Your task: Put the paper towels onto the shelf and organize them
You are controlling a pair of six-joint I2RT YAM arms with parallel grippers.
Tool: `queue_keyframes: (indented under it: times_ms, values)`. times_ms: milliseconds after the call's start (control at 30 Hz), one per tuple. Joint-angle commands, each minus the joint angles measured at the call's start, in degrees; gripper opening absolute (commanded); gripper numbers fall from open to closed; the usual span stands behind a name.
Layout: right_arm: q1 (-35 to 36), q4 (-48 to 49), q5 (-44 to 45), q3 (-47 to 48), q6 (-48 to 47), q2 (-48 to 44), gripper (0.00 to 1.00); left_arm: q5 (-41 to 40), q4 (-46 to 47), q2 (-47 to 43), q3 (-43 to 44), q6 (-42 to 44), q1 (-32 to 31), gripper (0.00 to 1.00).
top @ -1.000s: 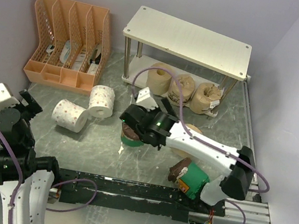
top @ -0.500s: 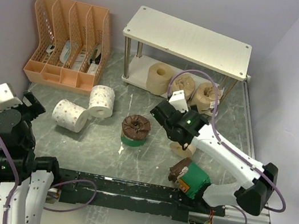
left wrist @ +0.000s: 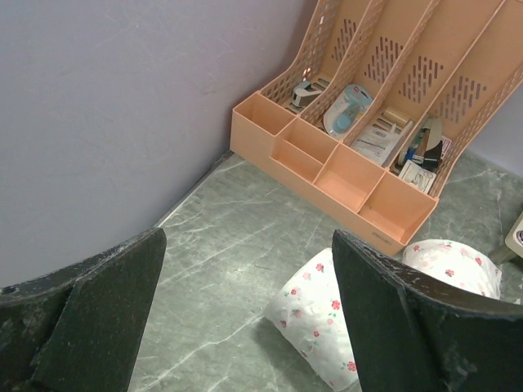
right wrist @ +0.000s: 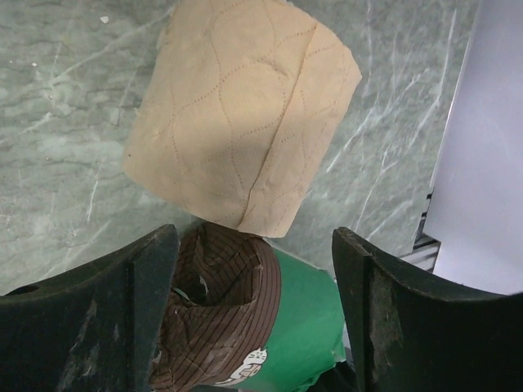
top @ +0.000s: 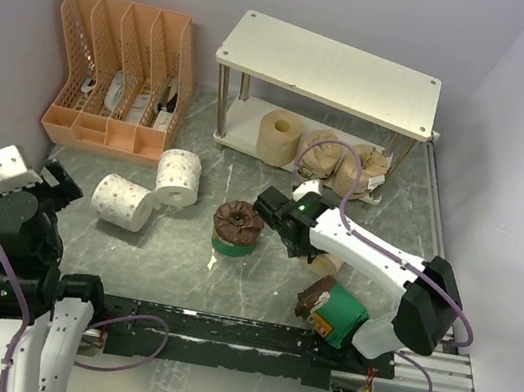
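The shelf (top: 330,71) stands at the back, with three tan rolls (top: 280,136) (top: 321,151) (top: 358,169) on its lower board. Two white flowered rolls (top: 122,202) (top: 178,177) lie at the left; they also show in the left wrist view (left wrist: 327,314) (left wrist: 458,261). A green-banded roll (top: 237,228) stands upright mid-table. My right gripper (top: 303,239) is open above a tan roll (right wrist: 241,114) and a lying green-banded roll (right wrist: 270,318), holding nothing. My left gripper (top: 26,180) is open and empty, raised at the left.
The orange file organizer (top: 121,75) holds small items at the back left. Grey walls close in the left, the back and the right. A black rail (top: 247,341) runs along the near edge, and the lying green roll (top: 335,313) rests next to it.
My right gripper left the upright green-banded roll, swung right, and now hovers over the loose tan roll. The left arm has barely moved.
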Motion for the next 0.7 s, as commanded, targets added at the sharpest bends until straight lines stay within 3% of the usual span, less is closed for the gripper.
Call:
queue_keyframes:
  times_ms: [0, 100, 500, 567, 667]
  values:
    - [-1.55, -2.2, -0.01, -0.83, 4.35, -0.23, 0.73, -0.18, 0.96, -0.72, 0.35, -0.3, -0.54, 0.95]
    - [-2.44, -1.13, -1.07, -1.78, 3.95, 0.62, 0.66, -0.33, 0.86, -0.74, 0.43, -0.3, -0.51, 0.95]
    - [-3.83, 3.81, -0.92, -2.84, 1.13, 6.24, 0.6, -0.52, 0.86, -1.02, 0.44, -0.13, -0.49, 0.94]
    - [-4.8, 5.3, -1.48, -3.17, -0.36, 6.59, 0.53, -0.69, 0.86, -1.07, 0.48, -0.12, -0.47, 0.94]
    - [-6.0, 8.21, -3.51, -3.96, -2.62, 6.04, 0.34, -0.78, 0.86, -1.11, 0.43, -0.03, -0.54, 0.94]
